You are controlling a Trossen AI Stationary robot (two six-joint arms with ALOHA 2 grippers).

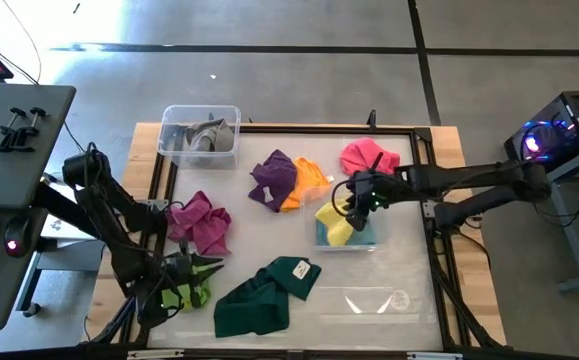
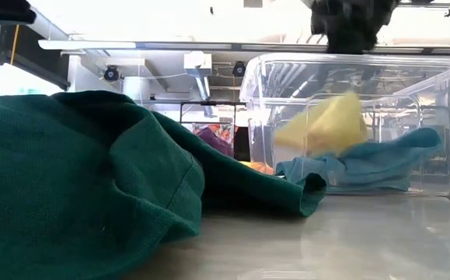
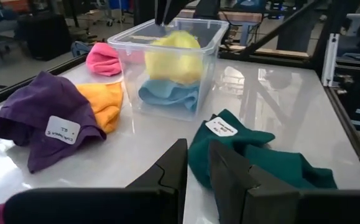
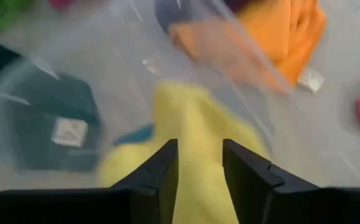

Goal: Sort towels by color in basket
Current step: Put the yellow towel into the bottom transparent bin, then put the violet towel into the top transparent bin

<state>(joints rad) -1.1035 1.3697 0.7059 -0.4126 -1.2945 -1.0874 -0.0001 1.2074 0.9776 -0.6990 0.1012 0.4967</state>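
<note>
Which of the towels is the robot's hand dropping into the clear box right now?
The yellow towel, under the right hand over the clear box. It lies on the light blue towel; most of the others lie on the table.

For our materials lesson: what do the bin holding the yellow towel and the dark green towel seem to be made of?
Bin: likely clear hard plastic, glossy; the yellow towel shows through its wall. Dark green towel: soft woven cloth, matte, with folds and a stitched hem.

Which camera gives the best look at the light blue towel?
The left wrist view: the light blue towel lies folded in the clear bin under the yellow towel. Low view shows it through the wall; high view and right wrist view, slivers.
</note>
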